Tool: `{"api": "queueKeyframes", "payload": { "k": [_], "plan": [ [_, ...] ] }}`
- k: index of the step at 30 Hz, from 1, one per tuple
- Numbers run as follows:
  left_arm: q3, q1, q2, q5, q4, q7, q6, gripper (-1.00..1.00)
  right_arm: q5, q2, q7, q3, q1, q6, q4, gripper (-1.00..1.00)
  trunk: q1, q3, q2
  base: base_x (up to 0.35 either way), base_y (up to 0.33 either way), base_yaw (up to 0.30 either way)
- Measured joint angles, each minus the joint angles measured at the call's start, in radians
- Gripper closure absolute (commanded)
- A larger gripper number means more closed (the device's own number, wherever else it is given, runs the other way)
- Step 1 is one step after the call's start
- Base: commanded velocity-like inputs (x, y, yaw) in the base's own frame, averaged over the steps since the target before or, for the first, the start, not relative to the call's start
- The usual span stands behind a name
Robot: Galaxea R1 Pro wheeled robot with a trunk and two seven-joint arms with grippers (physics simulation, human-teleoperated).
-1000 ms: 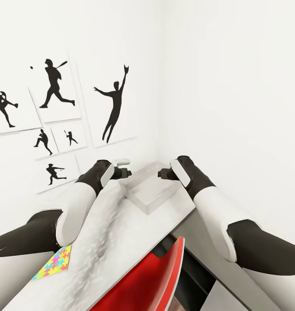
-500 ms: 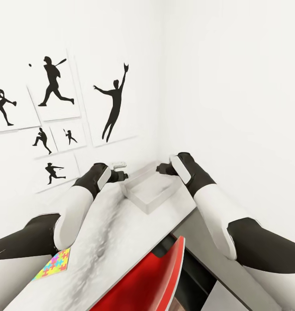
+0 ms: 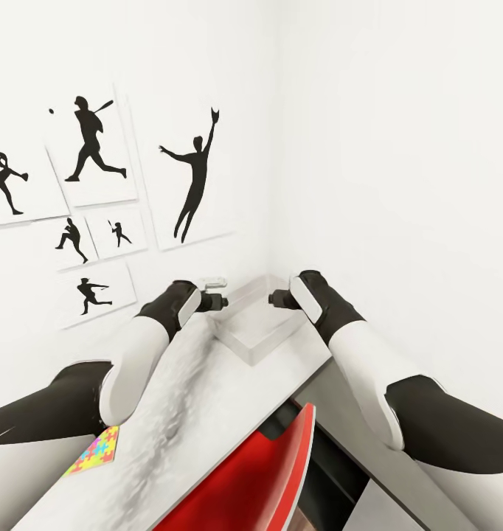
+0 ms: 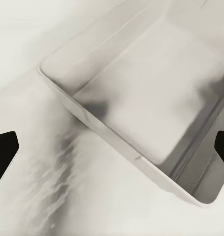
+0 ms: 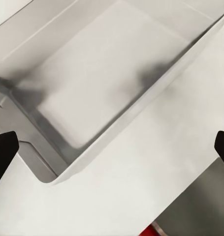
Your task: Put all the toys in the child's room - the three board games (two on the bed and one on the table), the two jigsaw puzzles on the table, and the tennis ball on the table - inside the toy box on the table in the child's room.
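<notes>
I have both arms out over the worktop [image 3: 229, 383], one to each side of the toy box [image 3: 262, 324], which sits empty at the far corner by the walls. My left pincer [image 3: 220, 301] hangs just above the box's near-left corner; my right pincer [image 3: 272, 298] hangs over its near-right side. Each wrist view shows dark fingertips [image 4: 4, 150] set far apart at the frame edges, so both pincers are wide and hold nothing.

The box's long axis runs diagonally away from me, from near-left toward the far corner of the room.

The only toy I can see is a jigsaw puzzle [image 3: 95, 451], flat on the worktop near its front-left edge, well behind my left elbow. It lies back toward me from the left pincer, so I judge that arm the nearer, and it must draw back to reach it.
</notes>
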Motion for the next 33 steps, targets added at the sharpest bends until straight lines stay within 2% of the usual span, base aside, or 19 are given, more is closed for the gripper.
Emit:
{"api": "queueKeyframes", "payload": {
  "k": [18, 23, 24, 26, 28, 30, 33],
  "plan": [
    [0.004, 0.000, 0.001, -0.008, 0.002, 0.009, -0.001, -1.00, -0.003, 0.000, -0.005, -0.004, 0.000, 0.004, 0.001, -1.00, 0.000, 0.000, 0.000, 0.000, 0.000, 0.000],
    [0.029, 0.000, 0.002, -0.009, 0.002, 0.013, 0.003, -1.00, -0.004, 0.000, -0.005, -0.004, 0.000, 0.003, 0.002, -1.00, 0.000, 0.000, 0.000, 0.000, 0.000, 0.000],
    [0.083, 0.000, 0.002, -0.010, 0.002, 0.013, 0.004, -1.00, -0.005, 0.000, -0.005, -0.005, 0.000, 0.002, 0.002, -1.00, 0.000, 0.000, 0.000, 0.000, 0.000, 0.000],
    [0.149, 0.000, 0.001, -0.012, 0.003, 0.023, 0.012, -1.00, -0.014, 0.000, -0.006, -0.005, 0.000, 0.001, 0.002, -1.00, 0.000, 0.000, 0.000, 0.000, 0.000, 0.000],
    [0.186, 0.000, 0.001, -0.012, 0.003, 0.035, 0.020, -1.00, -0.018, 0.000, -0.006, -0.005, 0.000, 0.001, 0.002, -1.00, 0.000, 0.000, 0.000, 0.000, 0.000, 0.000],
    [0.206, 0.000, 0.001, -0.012, 0.003, 0.046, 0.027, -1.00, -0.021, 0.000, -0.006, -0.005, 0.000, 0.001, 0.002, -1.00, 0.000, 0.000, 0.000, 0.000, 0.000, 0.000],
    [0.219, 0.000, 0.001, -0.010, 0.003, 0.055, 0.032, -1.00, -0.022, 0.000, -0.007, -0.005, 0.000, 0.001, 0.001, -1.00, 0.000, 0.000, 0.000, 0.000, 0.000, 0.000]
  ]
}}
